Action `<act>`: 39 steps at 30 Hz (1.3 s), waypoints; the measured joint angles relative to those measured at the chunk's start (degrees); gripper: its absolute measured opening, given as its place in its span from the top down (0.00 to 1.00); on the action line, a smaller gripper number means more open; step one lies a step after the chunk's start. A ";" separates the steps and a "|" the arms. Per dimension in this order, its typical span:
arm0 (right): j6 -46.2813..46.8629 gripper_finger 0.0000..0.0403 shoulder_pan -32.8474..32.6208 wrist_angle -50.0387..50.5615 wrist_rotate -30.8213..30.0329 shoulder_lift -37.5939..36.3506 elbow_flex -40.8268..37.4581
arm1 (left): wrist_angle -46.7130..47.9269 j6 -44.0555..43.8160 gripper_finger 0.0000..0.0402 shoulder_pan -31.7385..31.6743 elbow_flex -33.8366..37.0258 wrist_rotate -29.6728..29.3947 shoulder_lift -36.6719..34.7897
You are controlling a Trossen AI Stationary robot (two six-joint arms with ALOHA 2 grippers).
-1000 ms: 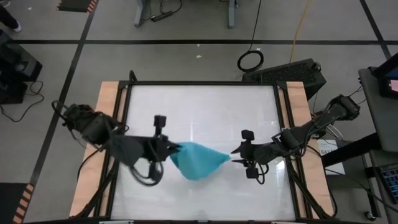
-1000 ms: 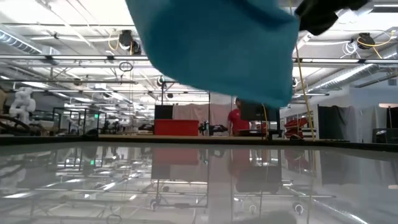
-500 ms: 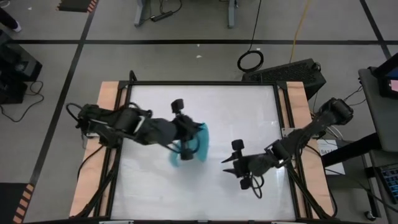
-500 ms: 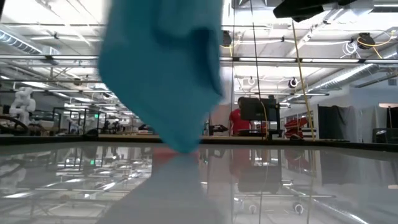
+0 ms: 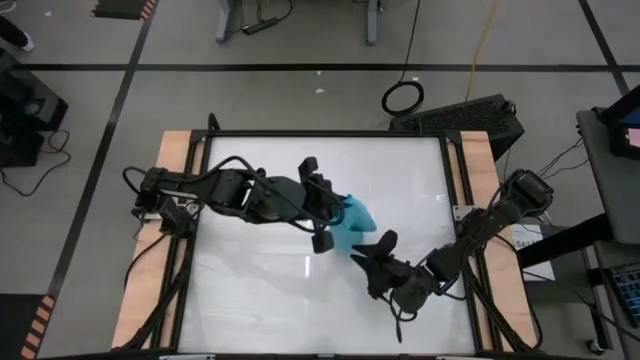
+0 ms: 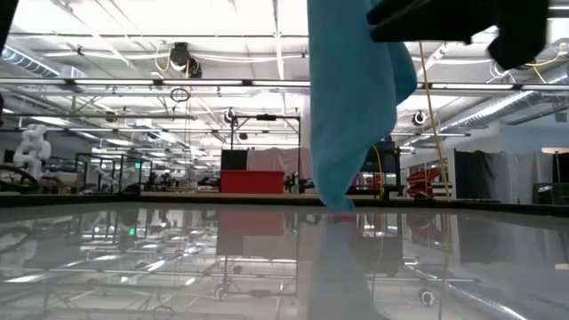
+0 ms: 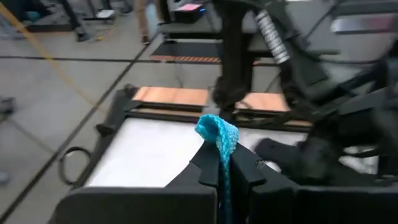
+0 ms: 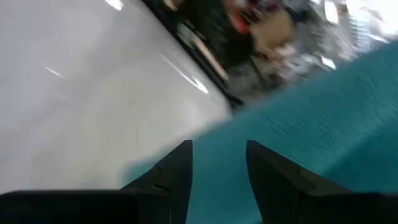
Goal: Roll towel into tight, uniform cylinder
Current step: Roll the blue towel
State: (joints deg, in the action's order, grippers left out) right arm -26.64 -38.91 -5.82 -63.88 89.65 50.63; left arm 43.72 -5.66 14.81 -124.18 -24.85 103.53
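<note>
Hanging from the left tool (image 5: 335, 212), the towel (image 5: 352, 218) is seen just right of centre in the high view, pinched at one corner and bunched, not spread. In the left wrist view the fingers are closed tight on a fold of towel (image 7: 219, 134), with cloth poking out above the fingertips and running down between them. In the low view the towel (image 6: 351, 107) drops as a narrow vertical strip from the top of the frame, its long axis upright, the lower tip near the table (image 6: 284, 267); whether the tip touches cannot be told.

The right tool (image 5: 375, 255) sits just below and right of the towel in the high view, at lower centre-right, nearer to the hanging free end than the left tool is. In the right wrist view the fingers (image 8: 177, 174) stand apart with nothing between them, and the towel (image 8: 323, 130) fills the right side of the frame right ahead of the tips. So the cloth lies up-left of the right tool in the high view, very near but not gripped.

The left arm is stretched across from the left edge, wrist turned in toward centre. The right arm is folded in from the right edge, forearm low, tool aimed at the cloth. Judged: the towel is not yet laid flat, rolling not begun.
</note>
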 joint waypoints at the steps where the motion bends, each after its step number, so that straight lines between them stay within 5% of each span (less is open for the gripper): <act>1: -0.05 0.65 0.02 -0.02 -1.43 0.15 0.00 | 0.05 -0.02 0.98 0.06 0.00 0.03 0.00; 13: 3.64 0.65 -2.85 -0.01 -4.24 -0.38 0.00 | 2.37 -1.44 0.98 0.90 0.00 -0.67 -0.02; 32: 18.36 0.65 5.40 -4.17 22.05 0.13 0.02 | 0.16 -1.09 0.98 1.09 0.00 -1.53 0.13; 39: 17.79 0.65 7.50 -6.08 21.76 2.96 0.02 | -1.92 0.01 0.98 1.44 0.00 -2.01 0.15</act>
State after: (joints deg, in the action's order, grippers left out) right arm -8.85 -31.41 -11.90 -42.12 92.61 50.65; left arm 41.80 -5.65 16.25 -124.18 -26.87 103.68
